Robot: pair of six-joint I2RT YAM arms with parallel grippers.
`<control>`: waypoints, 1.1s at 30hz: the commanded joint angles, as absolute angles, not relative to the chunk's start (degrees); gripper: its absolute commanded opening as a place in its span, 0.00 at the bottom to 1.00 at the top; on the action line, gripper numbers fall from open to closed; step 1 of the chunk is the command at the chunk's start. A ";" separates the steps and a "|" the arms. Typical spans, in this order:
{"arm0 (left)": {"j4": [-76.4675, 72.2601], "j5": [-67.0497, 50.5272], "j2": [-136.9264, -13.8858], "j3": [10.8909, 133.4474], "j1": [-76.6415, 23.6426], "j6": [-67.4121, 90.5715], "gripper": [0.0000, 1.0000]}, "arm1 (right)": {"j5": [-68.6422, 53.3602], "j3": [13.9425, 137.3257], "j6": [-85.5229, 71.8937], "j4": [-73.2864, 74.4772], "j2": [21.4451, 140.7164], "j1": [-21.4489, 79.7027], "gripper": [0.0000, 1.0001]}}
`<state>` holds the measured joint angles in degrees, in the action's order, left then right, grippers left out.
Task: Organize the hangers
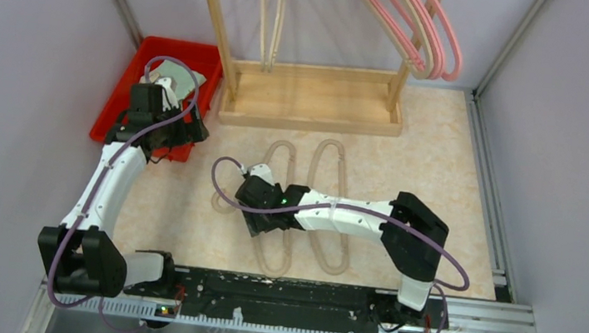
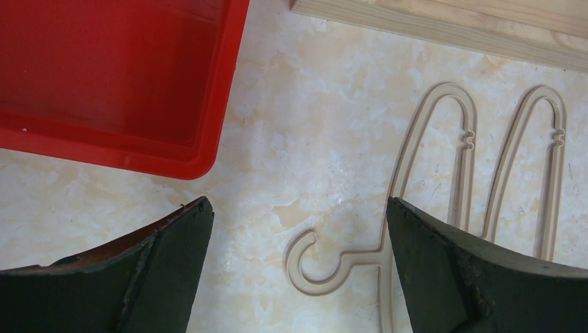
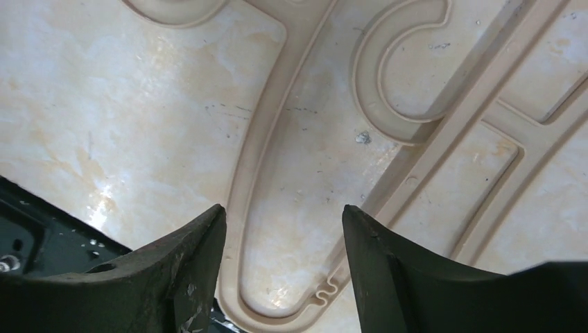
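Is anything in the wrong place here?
Yes. Two beige plastic hangers lie flat on the marbled tabletop, in front of the light wooden rack, instead of hanging from it like the pink hangers up top.

A beige, marble-patterned tabletop (image 1: 444, 150) with faint scuffs and specks. At its far left corner sits a red plastic bin (image 1: 192, 47). Just to the right of the bin, with a small gap between, the flat base of a light wooden rack (image 1: 311, 101) stands along the far edge. In the middle, two beige hangers lie flat side by side, the left beige hanger (image 2: 447, 88) and the right beige hanger (image 2: 544, 90), each running from far to near. The left hanger's hook points left.
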<state>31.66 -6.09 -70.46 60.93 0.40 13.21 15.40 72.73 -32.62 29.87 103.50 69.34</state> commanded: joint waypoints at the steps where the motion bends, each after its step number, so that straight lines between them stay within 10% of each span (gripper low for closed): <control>1: 30.71 -6.83 -69.72 61.31 0.49 13.21 1.00 | 14.72 76.12 -33.71 29.53 103.36 70.03 0.63; 16: 31.32 -7.78 -67.95 60.92 0.53 13.62 1.00 | 13.75 81.75 -32.75 28.49 116.26 70.38 0.61; 23: 30.61 -8.23 -68.26 60.04 0.43 13.79 1.00 | 19.86 79.71 -33.21 33.53 117.67 70.41 0.33; 26: 30.42 -8.19 -68.46 59.86 0.43 13.78 1.00 | 21.25 77.36 -33.56 35.90 116.60 70.40 0.02; 33: 30.32 -8.21 -68.29 59.68 0.41 13.84 1.00 | 19.10 70.18 -31.50 34.53 101.17 69.93 0.00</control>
<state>31.66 -7.20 -69.14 60.07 0.38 13.52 19.38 73.60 -33.12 30.50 110.45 70.11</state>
